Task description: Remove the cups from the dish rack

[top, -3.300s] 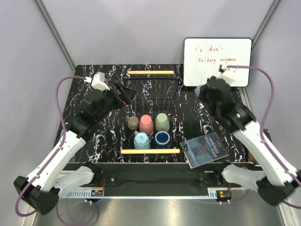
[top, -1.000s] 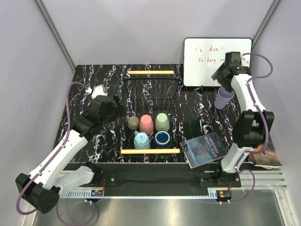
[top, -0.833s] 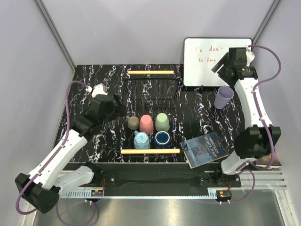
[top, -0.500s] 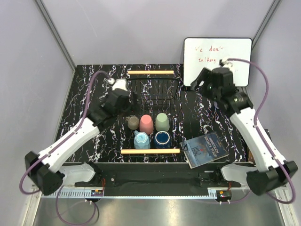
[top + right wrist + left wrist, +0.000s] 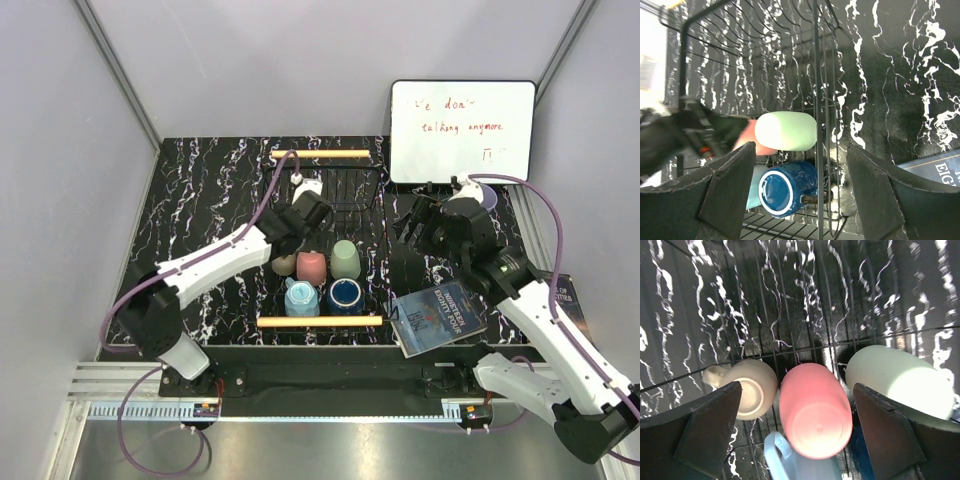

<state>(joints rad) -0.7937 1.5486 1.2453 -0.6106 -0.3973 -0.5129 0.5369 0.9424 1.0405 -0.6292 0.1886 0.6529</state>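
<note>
Black wire makes up the dish rack [image 5: 340, 195], which is set at the centre of the overhead view on the black, white-veined surface [image 5: 200, 190], with an upper wooden bar [image 5: 322, 154] and a lower wooden bar [image 5: 320, 321] at its ends; five cups are kept in its lower half; in the upper row the beige mug [image 5: 285, 263], the pink tumbler [image 5: 311, 266] and the pale green tumbler [image 5: 346, 260] are lined up from left to right, and just below them the light blue mug [image 5: 301, 299] and the navy mug [image 5: 345, 296] are placed side by side; a lavender cup [image 5: 487, 194] is seen outside the rack, at the right of the frame just below the whiteboard [image 5: 462, 130], largely hidden by the right arm; the left tool [image 5: 797, 400] is held over the upper row with its jaws spread wide and nothing gripped; in its wrist view the pink tumbler is shown bottom up between the two fingers [image 5: 705, 435], the beige mug near the one at frame left and the pale green tumbler near the one at frame right; the right tool [image 5: 801, 155] is likewise opened and empty, and is held over the rack's right edge; in its wrist view the rack's side wire is seen running between the fingers [image 5: 730, 190], with the pale green tumbler and the navy mug to the left of it; a dark blue book [image 5: 438, 318] is laid on the surface just right of the rack's lower corner.
</note>
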